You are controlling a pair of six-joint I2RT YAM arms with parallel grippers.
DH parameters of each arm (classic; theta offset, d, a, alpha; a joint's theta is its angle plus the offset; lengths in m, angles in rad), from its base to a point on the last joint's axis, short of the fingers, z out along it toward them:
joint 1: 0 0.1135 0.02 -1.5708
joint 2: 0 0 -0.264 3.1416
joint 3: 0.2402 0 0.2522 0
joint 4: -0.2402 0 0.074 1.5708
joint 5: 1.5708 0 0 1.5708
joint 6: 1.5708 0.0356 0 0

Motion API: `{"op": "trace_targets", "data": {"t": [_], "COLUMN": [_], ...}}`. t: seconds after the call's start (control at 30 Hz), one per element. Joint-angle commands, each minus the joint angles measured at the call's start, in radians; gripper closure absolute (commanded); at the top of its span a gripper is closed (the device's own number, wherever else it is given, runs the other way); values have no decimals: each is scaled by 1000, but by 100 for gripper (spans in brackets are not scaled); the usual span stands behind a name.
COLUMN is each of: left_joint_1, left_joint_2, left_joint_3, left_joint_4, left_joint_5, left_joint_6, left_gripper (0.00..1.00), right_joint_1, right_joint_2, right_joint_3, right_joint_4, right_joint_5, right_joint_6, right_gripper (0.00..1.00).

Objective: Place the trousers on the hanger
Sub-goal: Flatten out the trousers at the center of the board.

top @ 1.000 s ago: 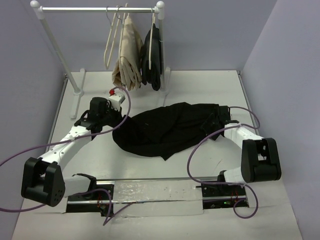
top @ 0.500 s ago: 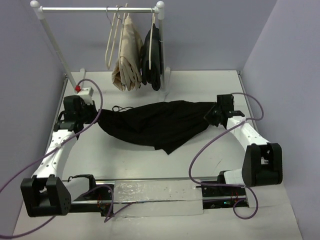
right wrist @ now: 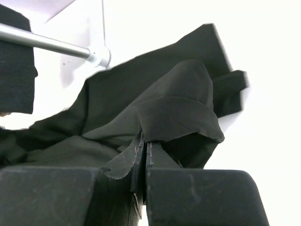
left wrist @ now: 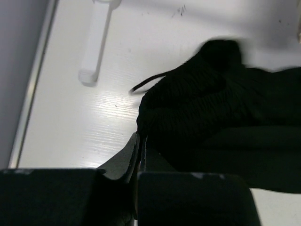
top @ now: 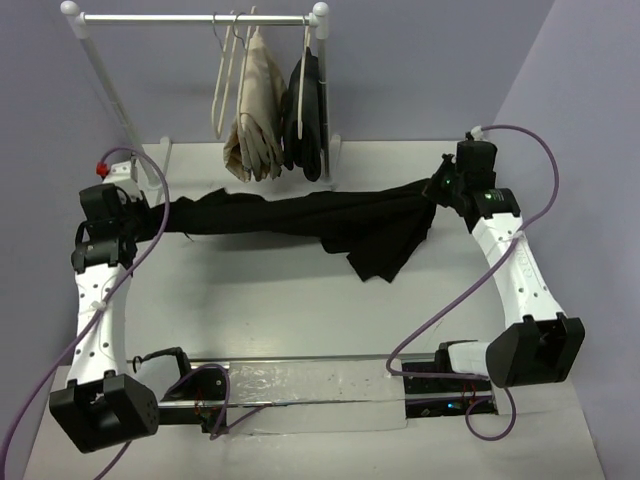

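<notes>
The trousers (top: 300, 215) hang stretched in front of the clothes rail (top: 190, 18), one end pinched in the left gripper (left wrist: 140, 143), the other in the right gripper (right wrist: 143, 148); the hanger (top: 220, 95) hangs bare on that rail.

The top view looks down across the white table (top: 300, 310) from above its near edge. Both wrist views sit raised and close against the limp black trousers (top: 290, 213), which all three views share.

Mid-table is blocked L to R by the trousers (top: 300, 215), stretched across. The near strip of the table (top: 260, 310) is left open. The back is crowded by the rack (top: 200, 18) w/ beige trousers (top: 255, 110) & a black garment (top: 305, 115) hung on it.
</notes>
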Motion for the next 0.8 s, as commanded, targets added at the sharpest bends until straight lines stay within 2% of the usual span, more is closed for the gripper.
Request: {"op": "trace_targets", "data": {"t": [0.0,0.2,0.4,0.57,0.77], "left_joint_1": [46,83,91,89,91], "left_joint_2": [0,3,-20,-44,-65], "left_joint_3": [134,343,496,556,567], "left_joint_4": [-18,-115,-166,-241,-264], "left_joint_5": [-91,-187,-265,-328,-365], "left_joint_6": [26,57,169,207,229], "left_gripper": [100,100,100,100,100], "right_joint_1": [-10,-10,-10,-10,-8], "right_joint_2": [-68,-114,-163,-195,-230], "right_joint_3": [107,242,389,491,463], "right_joint_4": [-82,-188,-284,-372,-429], "right_joint_5": [117,105,112,45,20], "right_joint_6": [-124,-234,-328,-324,-304], "right_gripper": [100,100,100,100,100]}}
